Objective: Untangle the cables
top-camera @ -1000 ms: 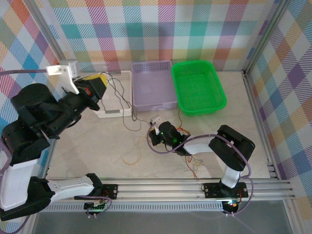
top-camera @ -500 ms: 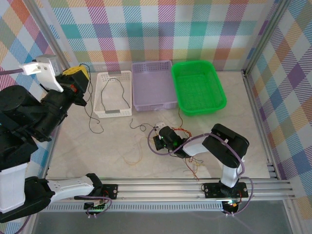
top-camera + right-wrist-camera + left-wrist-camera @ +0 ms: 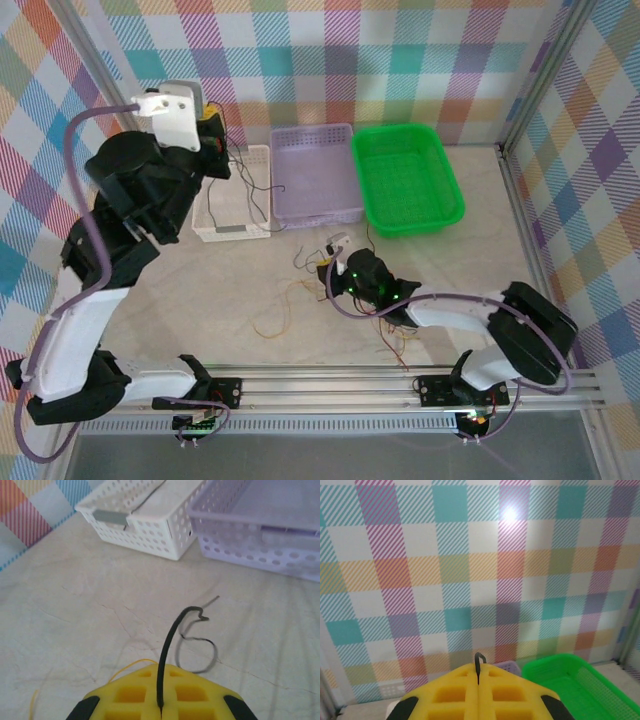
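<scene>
Two grippers, both pinching.
- Left gripper (image 3: 478,674): high at 10 o'clock in top view, yellow fingers pressed together on black cable (image 3: 479,661). Cable hangs into white basket (image 3: 258,230).
- Right gripper (image 3: 160,702): low near table centre, fingers clamped on black strand (image 3: 172,630), which curls toward 12 o'clock. Same wire as the left's or a second one: cannot tell.

Three baskets in row at 12 o'clock: white, purple basket (image 3: 315,213), green basket (image 3: 410,226).

One yellow cable (image 3: 132,663) loose on table at right gripper's 8 o'clock.

Red-orange tangle (image 3: 395,335) at its 4 o'clock. Strand count unclear.

green basket (image 3: 405,175), lilac basket (image 3: 312,170), black cable (image 3: 167,646)
</scene>
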